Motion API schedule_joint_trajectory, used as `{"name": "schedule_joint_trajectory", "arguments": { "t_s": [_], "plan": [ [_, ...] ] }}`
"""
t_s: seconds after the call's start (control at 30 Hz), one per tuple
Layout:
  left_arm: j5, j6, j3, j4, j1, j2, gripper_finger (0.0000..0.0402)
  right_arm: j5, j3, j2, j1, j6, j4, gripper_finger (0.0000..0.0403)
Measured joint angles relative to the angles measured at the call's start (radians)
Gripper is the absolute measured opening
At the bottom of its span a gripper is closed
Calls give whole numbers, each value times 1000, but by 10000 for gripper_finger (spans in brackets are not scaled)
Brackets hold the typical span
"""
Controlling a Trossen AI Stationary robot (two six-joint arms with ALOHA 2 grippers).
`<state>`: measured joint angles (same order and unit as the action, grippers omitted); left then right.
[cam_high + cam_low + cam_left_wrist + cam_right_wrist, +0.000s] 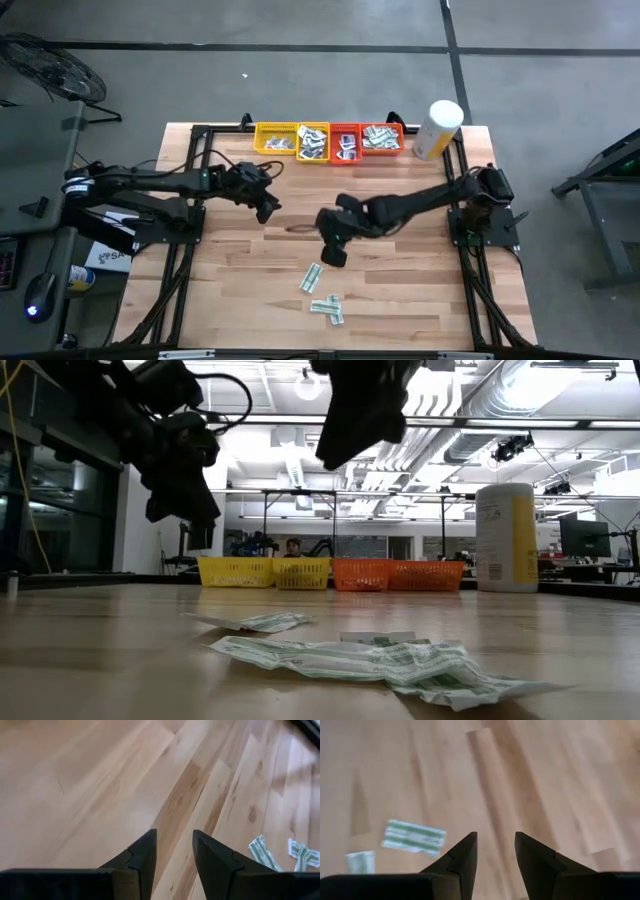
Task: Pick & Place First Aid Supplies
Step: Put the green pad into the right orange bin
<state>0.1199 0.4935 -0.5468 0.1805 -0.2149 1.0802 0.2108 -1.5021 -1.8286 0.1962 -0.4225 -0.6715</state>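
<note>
High: 4 trays [329, 130], 2 yellow, 2 red, 1 canister [437, 129]. Right gripper [334, 250] just above loose packets [322, 292].
Low: packets flat on table.
Wrists: left gripper [174, 851] and right gripper both parted, holding nothing.

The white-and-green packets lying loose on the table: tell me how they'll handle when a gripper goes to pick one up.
The packets look thin and crumpled in the low view, so probably floppy and very light. They lie flat on the wooden table, so likely hard to get fingers under; one may slide instead. Some overlap, so a pinch might lift several.
</note>
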Motion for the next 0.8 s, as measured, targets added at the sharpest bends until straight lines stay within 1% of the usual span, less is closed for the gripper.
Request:
{"name": "schedule_joint_trajectory", "arguments": {
  "t_s": [0.1,0.2,0.4,0.57,0.67,0.8],
  "plan": [
    [-4,70,0,-3,26,27,126,11,0,0,51,-29,13,126],
    [-8,112,0,-2,63,46,126,49,0,-1,102,-51,36,126],
    [-40,134,0,1,133,58,126,120,0,-15,195,-62,162,126],
    [-44,118,0,2,183,58,126,154,0,-77,243,-83,293,126],
    [-42,105,0,13,213,58,126,171,0,-124,263,-133,351,126],
    [-17,96,0,16,265,55,126,177,0,-174,290,-218,362,125]
  ]
}}
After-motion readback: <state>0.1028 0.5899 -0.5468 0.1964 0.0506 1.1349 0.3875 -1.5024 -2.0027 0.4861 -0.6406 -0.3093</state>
